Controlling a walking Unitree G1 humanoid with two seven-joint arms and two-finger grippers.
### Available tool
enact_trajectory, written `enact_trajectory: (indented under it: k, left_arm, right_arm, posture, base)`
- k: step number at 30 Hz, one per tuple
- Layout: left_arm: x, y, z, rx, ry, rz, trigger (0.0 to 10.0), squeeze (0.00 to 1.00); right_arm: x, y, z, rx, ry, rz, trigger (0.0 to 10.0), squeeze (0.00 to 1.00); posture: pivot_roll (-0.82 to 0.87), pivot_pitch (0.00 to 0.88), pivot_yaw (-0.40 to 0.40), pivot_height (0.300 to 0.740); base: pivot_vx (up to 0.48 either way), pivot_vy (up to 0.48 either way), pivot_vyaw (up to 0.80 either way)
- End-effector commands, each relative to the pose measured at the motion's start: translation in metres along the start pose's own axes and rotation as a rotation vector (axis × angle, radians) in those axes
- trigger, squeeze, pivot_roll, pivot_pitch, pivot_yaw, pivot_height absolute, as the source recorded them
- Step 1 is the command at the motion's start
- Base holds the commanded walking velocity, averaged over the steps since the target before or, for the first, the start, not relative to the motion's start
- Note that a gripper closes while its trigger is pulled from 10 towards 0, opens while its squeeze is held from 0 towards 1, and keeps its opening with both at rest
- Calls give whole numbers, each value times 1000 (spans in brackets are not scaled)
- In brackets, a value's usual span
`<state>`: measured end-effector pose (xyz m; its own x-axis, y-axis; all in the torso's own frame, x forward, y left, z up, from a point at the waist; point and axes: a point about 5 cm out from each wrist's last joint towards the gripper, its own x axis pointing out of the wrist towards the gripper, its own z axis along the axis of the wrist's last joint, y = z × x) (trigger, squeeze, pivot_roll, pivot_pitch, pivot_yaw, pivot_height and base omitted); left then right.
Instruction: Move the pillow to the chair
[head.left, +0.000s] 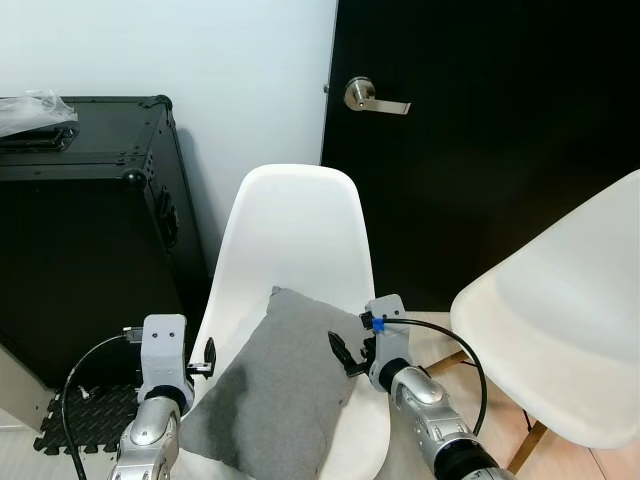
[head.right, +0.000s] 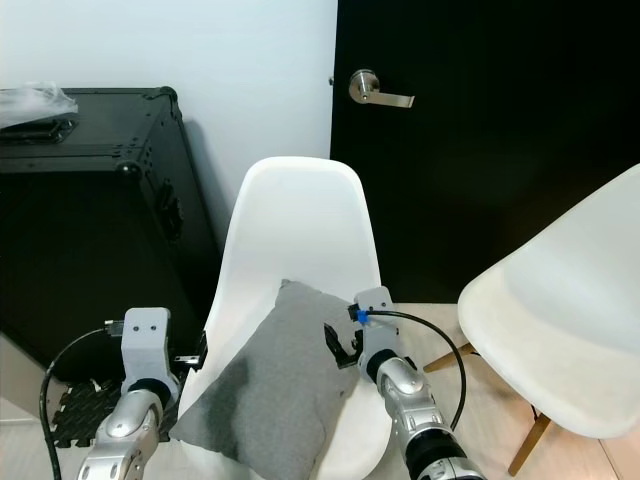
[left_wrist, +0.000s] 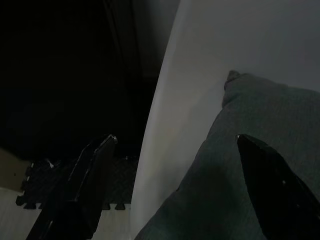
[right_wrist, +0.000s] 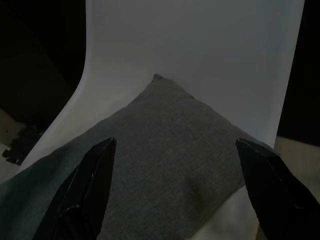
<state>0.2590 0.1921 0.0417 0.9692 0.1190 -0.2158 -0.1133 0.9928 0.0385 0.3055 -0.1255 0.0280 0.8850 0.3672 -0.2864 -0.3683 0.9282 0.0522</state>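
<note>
A grey pillow (head.left: 278, 385) is seen lying on the seat of a white moulded chair (head.left: 295, 225), with one corner raised against the lower part of the chair back and the opposite corner overhanging the front left edge of the seat. The pillow is set diagonally and its fabric is creased near the lower left.

The left hand (head.left: 208, 357) is positioned at the left edge of the chair seat, just beside the pillow's left side. In the left wrist view its two black fingers (left_wrist: 85, 180) are spread wide, one outside the chair's rim and the other over the pillow; nothing is gripped between them.

The right hand (head.left: 345, 352) is placed at the pillow's right edge, near the upper right corner. In the right wrist view its fingers (right_wrist: 92, 182) are likewise wide apart, with the pillow and chair back visible between them; no hold on the fabric is observed. Whether a fingertip touches the pillow cannot be determined.

A black cable (head.left: 455, 345) is looped from the right wrist housing down along the silver forearm.

A second white chair (head.left: 560, 340) with wooden legs is noted to the right, well apart from the first. A black flight case (head.left: 85, 230) stands to the left against a pale wall, with a clear plastic wrapping (head.left: 35, 108) on top. A black foam mat (head.left: 90, 415) lies on the floor at its base. Behind the chairs a black door (head.left: 480, 150) with a metal lever handle (head.left: 372, 98) is recorded.
</note>
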Motion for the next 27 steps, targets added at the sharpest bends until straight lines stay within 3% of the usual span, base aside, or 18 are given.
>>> enact_trajectory:
  k: [1,27]
  left_arm:
    - [0,-2,-4,-4,14,0,10000,0]
    - [-1,-7,-7,11,22,-29,10000,0]
  right_arm:
    - [-2,-4,-3,9,11,-13,10000,0]
    - [-4,-7,-6,9,19,-18,10000,0]
  posture:
    - [85,88,-70,740]
    - [76,80,-68,740]
  base:
    - [0,0,-800]
    - [0,0,-800]
